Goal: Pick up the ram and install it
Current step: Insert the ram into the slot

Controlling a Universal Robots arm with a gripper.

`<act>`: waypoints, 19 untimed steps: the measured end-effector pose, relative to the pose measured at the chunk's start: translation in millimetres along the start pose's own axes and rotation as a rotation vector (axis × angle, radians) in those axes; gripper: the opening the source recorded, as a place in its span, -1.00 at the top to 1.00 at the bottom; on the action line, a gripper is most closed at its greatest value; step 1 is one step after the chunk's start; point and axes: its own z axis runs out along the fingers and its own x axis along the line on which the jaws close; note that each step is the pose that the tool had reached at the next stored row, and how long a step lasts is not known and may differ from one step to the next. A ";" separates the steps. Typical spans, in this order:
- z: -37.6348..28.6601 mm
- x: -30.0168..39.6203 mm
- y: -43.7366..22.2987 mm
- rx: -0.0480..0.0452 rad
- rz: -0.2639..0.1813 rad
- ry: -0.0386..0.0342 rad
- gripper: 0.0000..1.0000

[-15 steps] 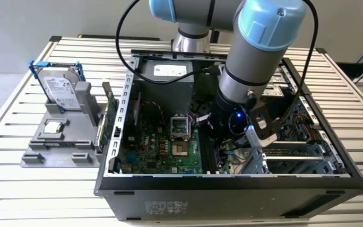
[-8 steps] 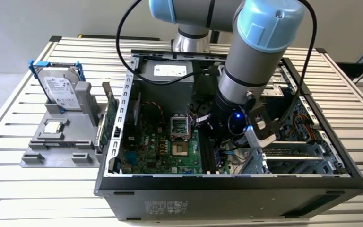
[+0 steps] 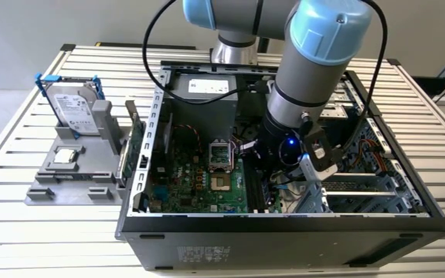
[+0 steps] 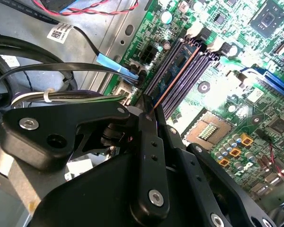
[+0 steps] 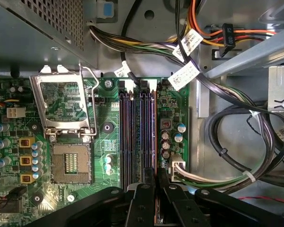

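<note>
Clamping the ram (image 4: 173, 78) edgewise, the gripper (image 4: 149, 113) holds it closed-fingered over the motherboard's memory slots (image 5: 137, 137).

Looked matt black, the gripper (image 4: 149, 124), with bright metal screws. Glossy green, the board (image 5: 109, 106), with dark plastic slots (image 5: 137, 137). Bare grey sheet metal for the case (image 3: 284, 223). Ribbed, brushed metal on the counter (image 3: 21, 231). Smooth silver on the arm (image 3: 303, 87), with glossy blue plastic caps.
</note>
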 end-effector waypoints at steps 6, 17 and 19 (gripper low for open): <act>0.1 0.0 0.1 -0.0003 0.000 0.0000 1.00; 0.6 0.0 0.1 0.0001 0.000 0.0000 1.00; 2.1 -0.1 0.1 -0.0003 0.000 0.0000 1.00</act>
